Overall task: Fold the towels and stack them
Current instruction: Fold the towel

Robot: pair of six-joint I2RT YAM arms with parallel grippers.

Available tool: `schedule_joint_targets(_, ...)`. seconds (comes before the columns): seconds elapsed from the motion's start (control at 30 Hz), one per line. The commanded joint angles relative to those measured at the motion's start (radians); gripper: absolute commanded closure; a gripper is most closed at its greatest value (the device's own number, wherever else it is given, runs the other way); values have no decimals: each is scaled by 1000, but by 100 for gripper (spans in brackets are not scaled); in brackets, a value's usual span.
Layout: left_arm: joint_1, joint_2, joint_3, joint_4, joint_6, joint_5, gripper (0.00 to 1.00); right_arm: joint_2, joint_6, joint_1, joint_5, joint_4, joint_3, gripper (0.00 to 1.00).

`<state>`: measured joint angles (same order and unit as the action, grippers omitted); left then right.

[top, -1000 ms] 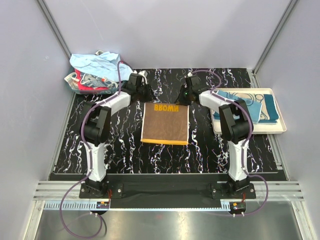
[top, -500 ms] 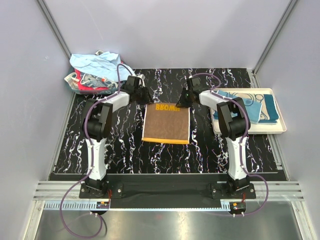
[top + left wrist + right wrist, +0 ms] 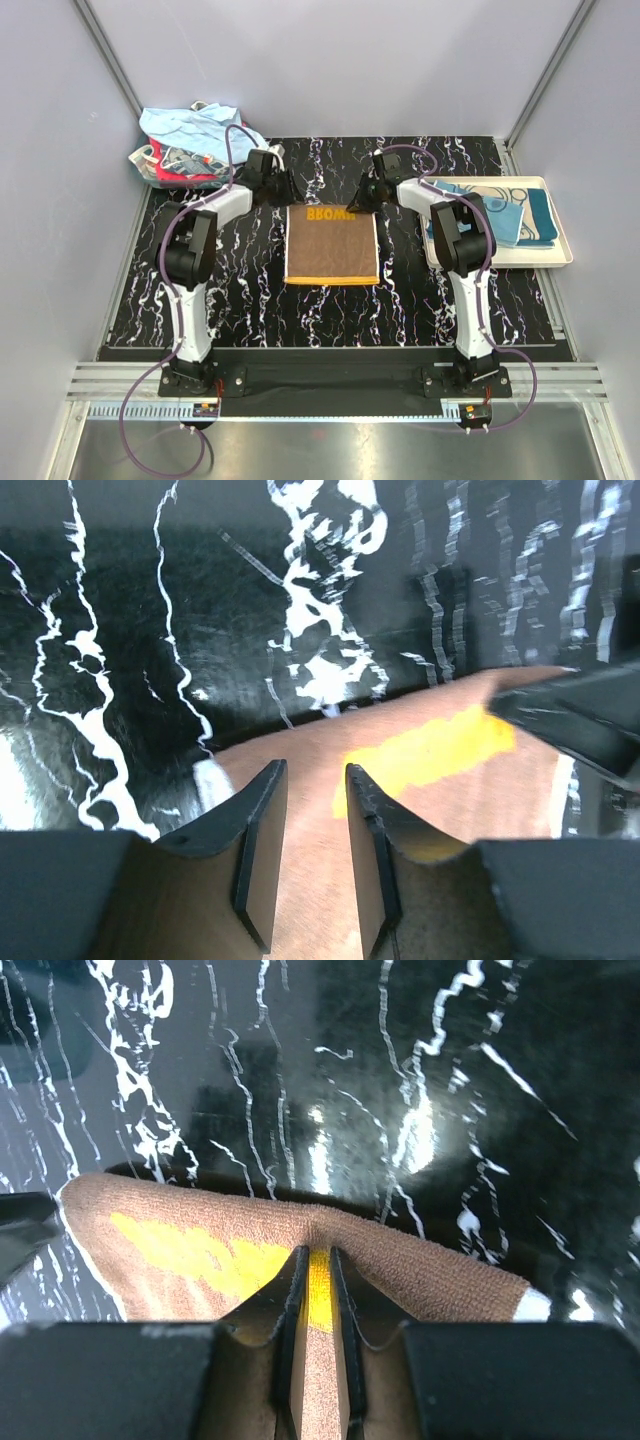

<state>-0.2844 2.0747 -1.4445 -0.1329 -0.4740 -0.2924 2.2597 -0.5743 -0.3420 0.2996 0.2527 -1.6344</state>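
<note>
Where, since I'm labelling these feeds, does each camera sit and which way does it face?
Top external: above and behind the bases, looking down on the table; left arm and right arm show.
Left wrist: on the left arm, facing the brown towel; own jaws stand apart.
Right wrist: on the right arm, facing the same towel; own jaws pinch its edge.
Shared: both wrist views show the towel's yellow print.

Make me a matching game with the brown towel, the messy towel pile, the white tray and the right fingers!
Things:
1. brown towel
2. towel pile
3. white tray
4. right fingers

Places or states:
A. pinching the brown towel's far edge
B. back left corner
C. middle of the table
D. right side, with a teal towel on it

Pairs: 1-C, 2-B, 3-D, 4-A
</note>
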Motion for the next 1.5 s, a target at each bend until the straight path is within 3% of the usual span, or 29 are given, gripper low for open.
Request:
schedule_joint_targets(0.0, 4, -107, 12, 111, -14, -28, 65, 44, 28, -11, 39, 25, -57, 80)
schedule_joint_targets(0.37, -30, -59, 87, 188, -80, -88, 67, 55, 7, -32, 23, 28, -71, 80)
schedule_joint_targets(0.9, 4, -8, 72, 26, -20, 183, 69, 47, 21, -31, 6, 34, -53, 80)
schedule_joint_targets(1.47, 19, 41, 3, -62, 2, 225, 70, -32, 53, 41, 7, 46, -7, 79)
